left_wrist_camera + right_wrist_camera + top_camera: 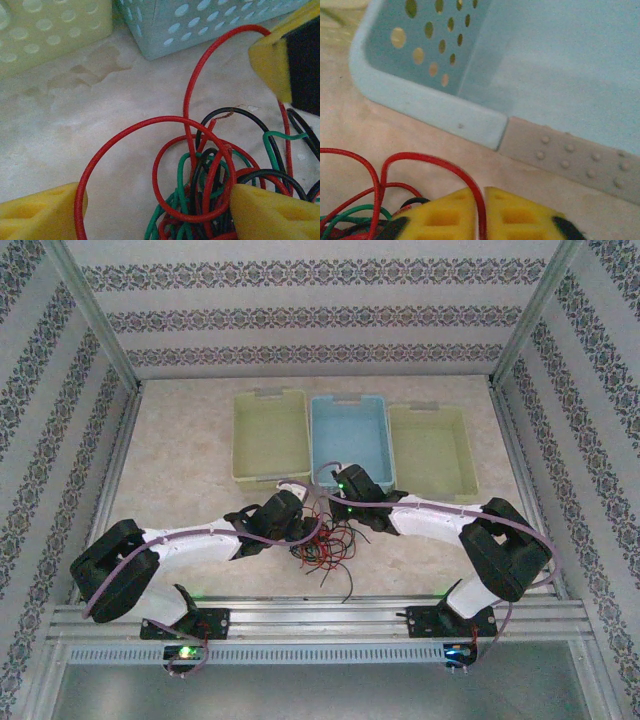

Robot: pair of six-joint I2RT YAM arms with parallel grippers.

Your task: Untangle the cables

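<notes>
The cables (322, 542), thin red, green and black wires, lie in a knot on the table between the two arms. My left gripper (155, 215) stands open over the knot, its yellow fingers (42, 215) wide apart, with a large red loop (150, 121), green strands (182, 175) and black strands (255, 117) between them. The loop touches both fingers. In the top view the left gripper (300, 525) sits at the knot's left edge. My right gripper (482, 210) is shut on a red cable (435, 162) that arches up out of the pile. Its yellow finger (272, 65) holds that strand.
Three perforated bins stand in a row just behind the tangle: a pale yellow one (270, 435), a blue one (350, 435) and a green one (432, 445). The blue bin's wall (520, 60) is close in front of the right gripper. Metal frame rails border the table.
</notes>
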